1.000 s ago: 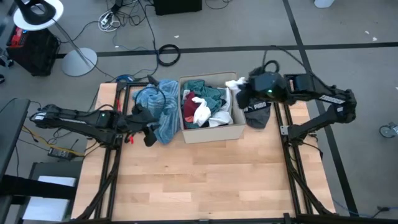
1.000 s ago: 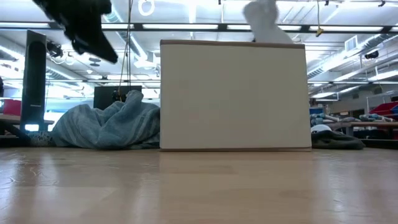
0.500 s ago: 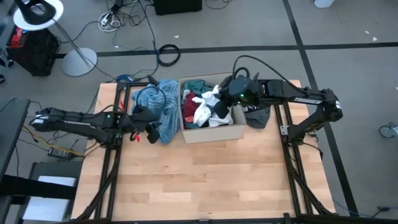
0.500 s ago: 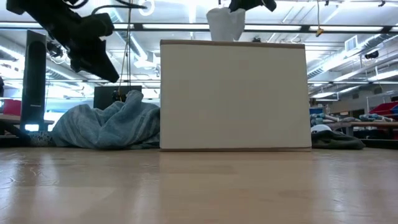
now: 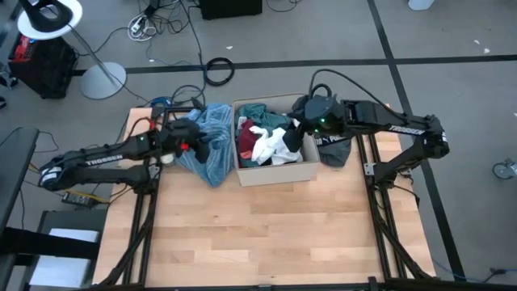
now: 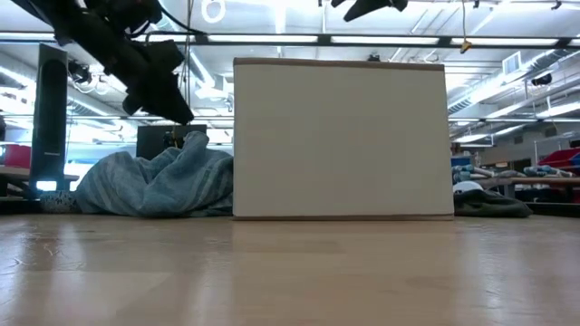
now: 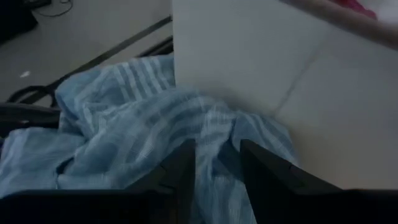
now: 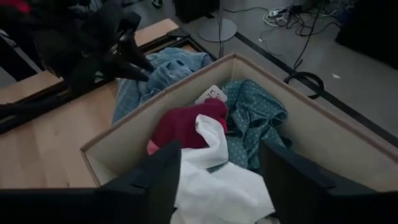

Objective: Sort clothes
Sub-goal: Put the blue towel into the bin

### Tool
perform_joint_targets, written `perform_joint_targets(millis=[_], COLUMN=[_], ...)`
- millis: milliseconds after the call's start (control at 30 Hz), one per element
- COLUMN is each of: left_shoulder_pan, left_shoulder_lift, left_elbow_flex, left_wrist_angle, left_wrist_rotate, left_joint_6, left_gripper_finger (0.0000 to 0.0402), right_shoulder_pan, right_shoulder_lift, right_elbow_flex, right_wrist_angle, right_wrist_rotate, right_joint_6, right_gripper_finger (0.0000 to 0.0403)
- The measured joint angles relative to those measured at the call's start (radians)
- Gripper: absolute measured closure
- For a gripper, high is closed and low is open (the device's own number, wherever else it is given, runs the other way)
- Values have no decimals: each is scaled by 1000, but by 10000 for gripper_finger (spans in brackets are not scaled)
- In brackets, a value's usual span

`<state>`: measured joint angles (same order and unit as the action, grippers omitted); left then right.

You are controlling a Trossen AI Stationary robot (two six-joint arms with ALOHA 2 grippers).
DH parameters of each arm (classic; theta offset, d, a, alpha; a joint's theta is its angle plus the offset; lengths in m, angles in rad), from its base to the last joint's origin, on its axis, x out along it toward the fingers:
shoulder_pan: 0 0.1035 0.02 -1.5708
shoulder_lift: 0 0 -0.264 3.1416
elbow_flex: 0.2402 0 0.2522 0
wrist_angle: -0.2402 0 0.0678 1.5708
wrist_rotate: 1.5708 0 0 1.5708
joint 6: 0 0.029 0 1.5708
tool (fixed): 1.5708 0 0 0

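A tan cardboard box (image 5: 279,172) at the table's far middle holds clothes: a teal garment (image 8: 255,112), a red one (image 8: 186,124) and a white one (image 8: 217,186) on top. My right gripper (image 8: 217,180) hangs open over the box, above the white garment and clear of the rim in the low view (image 6: 367,7). A light blue striped garment (image 5: 212,149) lies heaped on the table against the box's left wall. My left gripper (image 7: 217,168) hovers open just above this heap (image 7: 143,124), apart from it in the low view (image 6: 159,86).
A black garment (image 5: 333,149) lies on the table right of the box, partly under my right arm. The near half of the wooden table (image 5: 266,234) is bare. A lamp base and cables lie on the floor beyond the far edge.
My right gripper has carried the white garment from the box's right side to over the box and opened; the garment has dropped below the rim onto the clothes inside. My left gripper has swung toward the far edge, over the light blue heap, staying open.
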<state>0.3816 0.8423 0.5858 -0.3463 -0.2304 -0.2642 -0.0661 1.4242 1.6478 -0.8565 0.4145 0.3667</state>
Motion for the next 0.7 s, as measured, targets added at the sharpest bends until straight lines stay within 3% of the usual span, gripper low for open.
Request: perform_joint_targets(millis=[200, 333, 567, 700], left_shoulder_pan=[69, 103, 147, 154], left_shoulder_lift=[40, 90, 209, 310], left_elbow_flex=[0, 1, 1, 1], left_wrist_angle=[13, 14, 9, 8], left_wrist_rotate=[98, 111, 92, 89], left_joint_6=[16, 29, 64, 48], left_gripper_finger=[263, 244, 195, 187], right_shoulder_pan=[1, 1, 0, -2], right_shoulder_lift=[-2, -3, -3, -8], right_elbow_flex=[0, 0, 0, 0], right_wrist_angle=[-28, -36, -111, -200], right_wrist_rotate=[-36, -57, -58, -21], right_joint_6=[-2, -2, -3, 57], right_gripper_finger=[144, 128, 125, 131])
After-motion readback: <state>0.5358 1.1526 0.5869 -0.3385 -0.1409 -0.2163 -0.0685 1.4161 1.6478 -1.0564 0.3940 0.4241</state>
